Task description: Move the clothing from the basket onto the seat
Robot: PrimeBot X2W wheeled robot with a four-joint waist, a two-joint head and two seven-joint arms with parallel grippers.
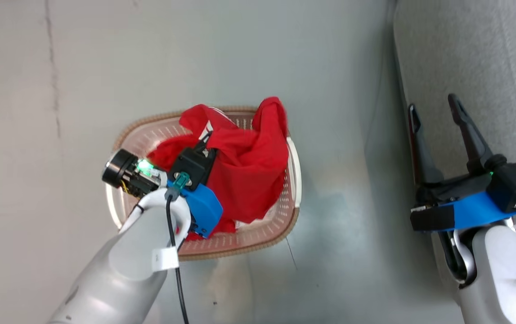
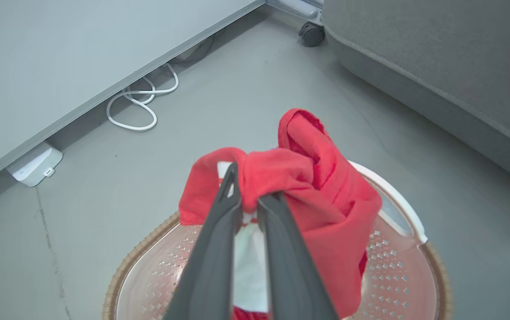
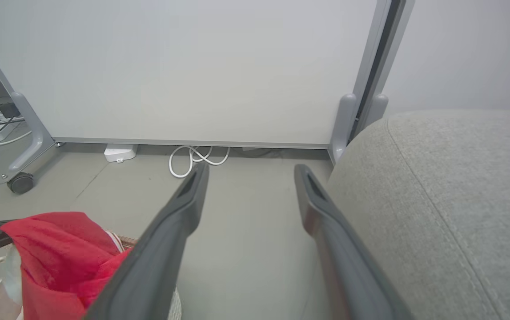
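our left hand (image 2: pixel 250 195) is clenched on the clothing (image 1: pixel 249 166), its two dark fingers pinching a bunched fold of bright red fabric with a bit of white trim showing between them. the gathered part stands above the rim of the basket (image 1: pixel 240 247) while the rest droops down inside it, and one flap hangs over the far rim. more red fabric lies on the basket bottom under our wrist.

the basket sits on the grey floor (image 1: pixel 195 54), well apart from the seat (image 1: pixel 487 54), with a bare strip of floor between them.

our right hand (image 1: pixel 433 105) is released, fingers spread wide with nothing in them, hanging over the near edge of the seat where the grey upholstery rounds off toward the floor.

a white cable (image 2: pixel 137 111) lies looped on the floor along the foot of the pale wall panel (image 3: pixel 192 66), beyond the basket.
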